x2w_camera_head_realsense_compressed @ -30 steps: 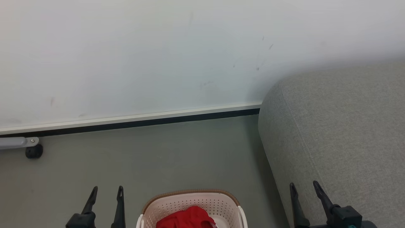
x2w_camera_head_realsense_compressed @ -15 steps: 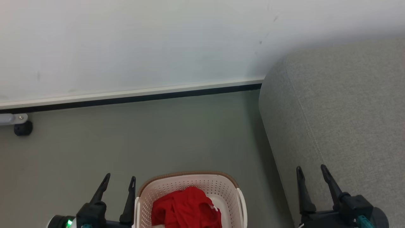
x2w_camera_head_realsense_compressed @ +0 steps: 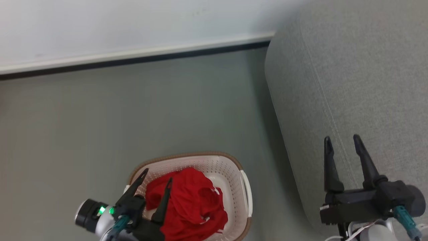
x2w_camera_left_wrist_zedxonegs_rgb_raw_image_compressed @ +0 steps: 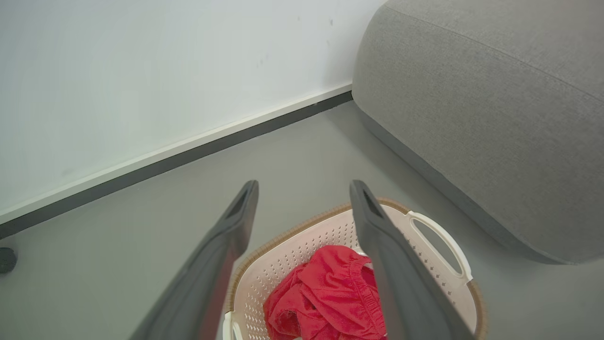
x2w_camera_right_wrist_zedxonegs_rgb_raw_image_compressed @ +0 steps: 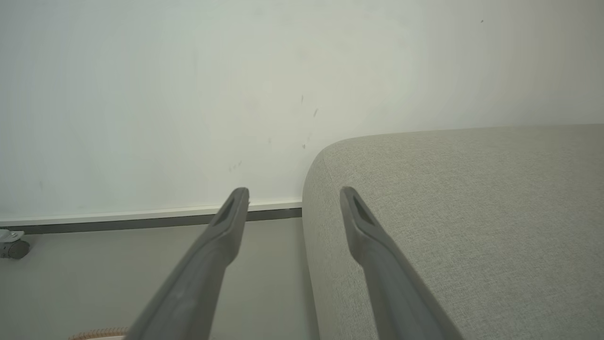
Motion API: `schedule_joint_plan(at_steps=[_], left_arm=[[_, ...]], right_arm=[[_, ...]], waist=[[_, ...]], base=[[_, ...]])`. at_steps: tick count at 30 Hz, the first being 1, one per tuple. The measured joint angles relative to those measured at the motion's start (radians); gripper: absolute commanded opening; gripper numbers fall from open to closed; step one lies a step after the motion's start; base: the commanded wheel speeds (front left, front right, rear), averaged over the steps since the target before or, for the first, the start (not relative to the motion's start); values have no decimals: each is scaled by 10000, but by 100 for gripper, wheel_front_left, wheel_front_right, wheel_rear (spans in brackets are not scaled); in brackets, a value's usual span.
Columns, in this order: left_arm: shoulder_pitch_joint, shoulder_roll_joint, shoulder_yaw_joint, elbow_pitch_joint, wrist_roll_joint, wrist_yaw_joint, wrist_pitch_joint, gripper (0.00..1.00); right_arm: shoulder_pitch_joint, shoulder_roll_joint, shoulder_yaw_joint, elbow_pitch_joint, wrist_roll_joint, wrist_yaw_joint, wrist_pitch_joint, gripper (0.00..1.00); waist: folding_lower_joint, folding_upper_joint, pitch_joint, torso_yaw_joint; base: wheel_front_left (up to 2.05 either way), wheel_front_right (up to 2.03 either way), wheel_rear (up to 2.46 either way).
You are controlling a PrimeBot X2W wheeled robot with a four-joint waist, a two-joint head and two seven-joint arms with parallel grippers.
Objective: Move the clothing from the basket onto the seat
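Note:
The red clothing [x2w_camera_head_realsense_compressed: 195,201] lies crumpled in the cream basket [x2w_camera_head_realsense_compressed: 230,164] with a brown rim, on the floor at the bottom of the head view. My left gripper [x2w_camera_head_realsense_compressed: 157,175] hovers open above the basket's left side, nothing between its fingers. In the left wrist view the clothing [x2w_camera_left_wrist_zedxonegs_rgb_raw_image_compressed: 330,297] and basket [x2w_camera_left_wrist_zedxonegs_rgb_raw_image_compressed: 434,264] show between and below the left gripper [x2w_camera_left_wrist_zedxonegs_rgb_raw_image_compressed: 304,189]. The grey seat [x2w_camera_head_realsense_compressed: 351,67] fills the right side. My right gripper [x2w_camera_head_realsense_compressed: 341,139] stands open over the seat's left edge, and the right gripper [x2w_camera_right_wrist_zedxonegs_rgb_raw_image_compressed: 295,193] is empty beside the seat [x2w_camera_right_wrist_zedxonegs_rgb_raw_image_compressed: 472,212].
A white wall [x2w_camera_head_realsense_compressed: 100,23] with a pale skirting and dark strip [x2w_camera_head_realsense_compressed: 133,60] runs behind. Grey floor [x2w_camera_head_realsense_compressed: 100,117] lies between wall, basket and seat. A small dark caster [x2w_camera_right_wrist_zedxonegs_rgb_raw_image_compressed: 14,248] sits by the wall at the far left of the right wrist view.
The head camera has tilted down, so wall and seat slid up the picture. My left gripper has swung right, from beside the basket to over its left side. Both grippers stay open.

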Motion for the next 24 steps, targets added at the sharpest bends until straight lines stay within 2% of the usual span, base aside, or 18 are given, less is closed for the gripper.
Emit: schedule_joint_plan(at_steps=[10, 20, 24], left_arm=[[-1098, -299, -1106, 1436, 849, -288, 598, 100], [-2129, -286, -1336, 2406, 1166, -399, 953, 100], [-2683, -109, -1467, 2871, 1467, -439, 1124, 100]], right_arm=[[-964, 105, -142, -1085, -169, -31, -69, 100], [-1834, 270, 190, -1837, -456, -31, -69, 100], [-2263, 347, 286, -2192, -531, -31, -71, 100]], waist=[[1, 0, 1376, -484], [1, 1, 2631, -928], [0, 1, 3335, -1166]], base=[[0, 0, 0], [0, 0, 0], [0, 0, 0]])
